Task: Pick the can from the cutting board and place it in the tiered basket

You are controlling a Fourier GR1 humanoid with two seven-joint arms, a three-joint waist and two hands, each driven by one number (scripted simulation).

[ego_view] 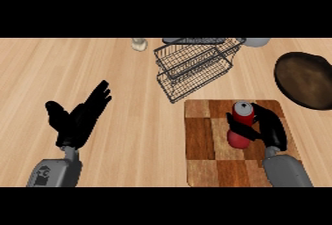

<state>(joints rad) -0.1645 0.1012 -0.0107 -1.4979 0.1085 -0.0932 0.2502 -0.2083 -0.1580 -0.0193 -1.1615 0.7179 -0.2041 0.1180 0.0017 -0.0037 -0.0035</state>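
The red cylindrical can with a silver top [241,124] is standing on the checkered wooden cutting board [202,145], with the black right hand [267,125] curling its fingers and thumb around it. The dark wire tiered basket [193,66] is sitting just beyond the board. The left hand [76,117] is resting open at the left, fingers up.
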